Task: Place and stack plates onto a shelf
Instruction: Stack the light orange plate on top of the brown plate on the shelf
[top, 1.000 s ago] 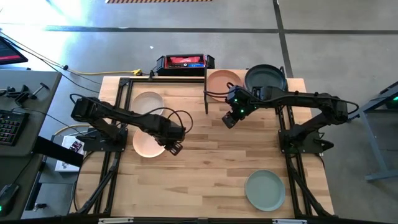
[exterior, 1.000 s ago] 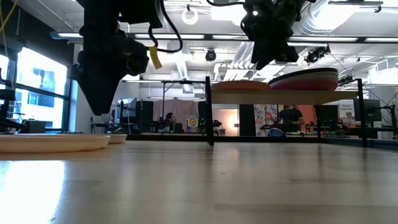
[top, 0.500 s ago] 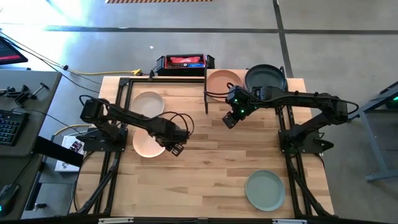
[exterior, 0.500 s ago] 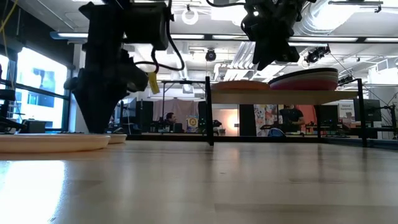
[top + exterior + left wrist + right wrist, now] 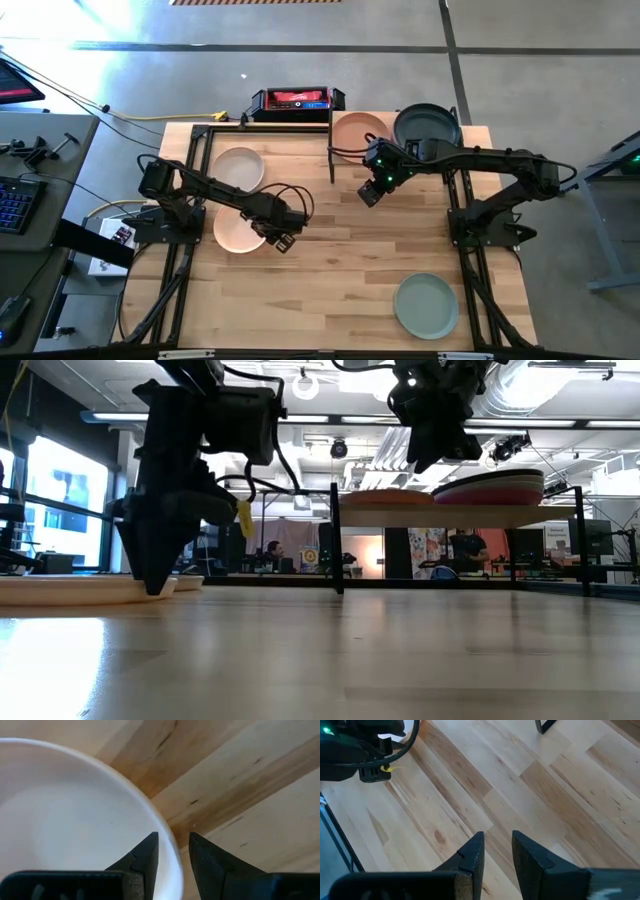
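A peach plate point(image 5: 236, 231) lies flat on the table's left half, and a cream plate point(image 5: 240, 165) lies beyond it. My left gripper point(image 5: 281, 240) is open and points down at the peach plate's right rim point(image 5: 169, 842). One finger point(image 5: 145, 855) stands inside the rim and one point(image 5: 202, 857) outside it, with a strip of wood showing between the rim and the outer finger. In the low view its tips point(image 5: 150, 582) reach plate level. My right gripper point(image 5: 368, 194) hangs open in the air in front of the shelf point(image 5: 400, 150). The shelf carries a salmon plate and a stack topped by a dark slate plate point(image 5: 427, 125).
A pale green plate point(image 5: 426, 305) lies near the table's near right corner. The shelf's black posts point(image 5: 336, 540) stand at mid-table. A black and red box point(image 5: 297, 100) sits past the far edge. Bare planks point(image 5: 340, 270) lie between the two arms.
My left gripper has come down from above the peach plate until its fingertips stand on either side of the plate's right rim, and the arm has stretched a little toward the table's right. The plate has not moved.
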Available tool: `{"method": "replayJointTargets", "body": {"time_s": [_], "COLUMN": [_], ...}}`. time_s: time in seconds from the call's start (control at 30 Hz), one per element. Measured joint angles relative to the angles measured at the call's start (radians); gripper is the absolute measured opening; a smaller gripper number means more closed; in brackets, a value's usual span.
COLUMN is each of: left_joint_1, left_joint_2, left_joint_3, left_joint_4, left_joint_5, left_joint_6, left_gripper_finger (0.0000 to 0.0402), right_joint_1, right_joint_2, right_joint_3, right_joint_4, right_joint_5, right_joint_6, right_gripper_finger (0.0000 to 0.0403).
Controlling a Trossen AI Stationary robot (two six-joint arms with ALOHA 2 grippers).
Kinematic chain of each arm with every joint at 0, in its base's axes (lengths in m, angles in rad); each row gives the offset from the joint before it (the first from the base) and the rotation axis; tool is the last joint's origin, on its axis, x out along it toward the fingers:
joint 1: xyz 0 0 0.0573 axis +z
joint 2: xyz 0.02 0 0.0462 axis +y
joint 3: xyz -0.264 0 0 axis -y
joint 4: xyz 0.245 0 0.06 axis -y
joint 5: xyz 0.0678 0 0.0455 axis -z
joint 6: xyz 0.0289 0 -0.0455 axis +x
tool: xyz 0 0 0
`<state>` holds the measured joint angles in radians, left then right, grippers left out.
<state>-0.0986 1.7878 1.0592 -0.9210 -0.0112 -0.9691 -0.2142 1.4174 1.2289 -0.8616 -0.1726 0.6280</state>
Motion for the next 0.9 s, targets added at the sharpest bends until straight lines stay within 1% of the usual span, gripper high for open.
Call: {"method": "replayJointTargets", "body": {"time_s": [0.1, 0.27, 0.33, 0.43, 0.7, 0.9], "left_joint_1": [0.0, -0.005, -0.011, -0.024, -0.076, -0.119], "left_joint_2": [0.0, -0.001, -0.001, -0.002, -0.002, -0.002], "left_joint_3": [0.0, 0.0, 0.0, 0.0, 0.004, 0.066], "left_joint_4": [-0.002, -0.002, -0.003, -0.002, -0.005, -0.007], "left_joint_5": [0.017, 0.032, 0.03, 0.032, 0.091, 0.086], "left_joint_6": [0.027, 0.062, 0.073, 0.09, 0.084, 0.111], "left_gripper_finger": [0.0077, 0.002, 0.0007, 0.0008, 0.0003, 0.0002], "right_joint_1": [0.0, 0.0, 0.0, 0.0, 0.0, 0.0], "right_joint_2": [0.0, 0.0, 0.0, 0.0, 0.0, 0.0], "right_joint_3": [0.0, 0.0, 0.0, 0.0, 0.0, 0.0], "right_joint_4": [0.0, 0.0, 0.0, 0.0, -0.013, -0.015], "right_joint_5": [0.0, 0.001, 0.002, 0.004, 0.003, 0.003], "right_joint_6": [0.0, 0.0, 0.0, -0.007, -0.008, -0.008], "right_gripper_finger": [0.0078, 0.0078, 0.0078, 0.0078, 0.0078, 0.0078]}}
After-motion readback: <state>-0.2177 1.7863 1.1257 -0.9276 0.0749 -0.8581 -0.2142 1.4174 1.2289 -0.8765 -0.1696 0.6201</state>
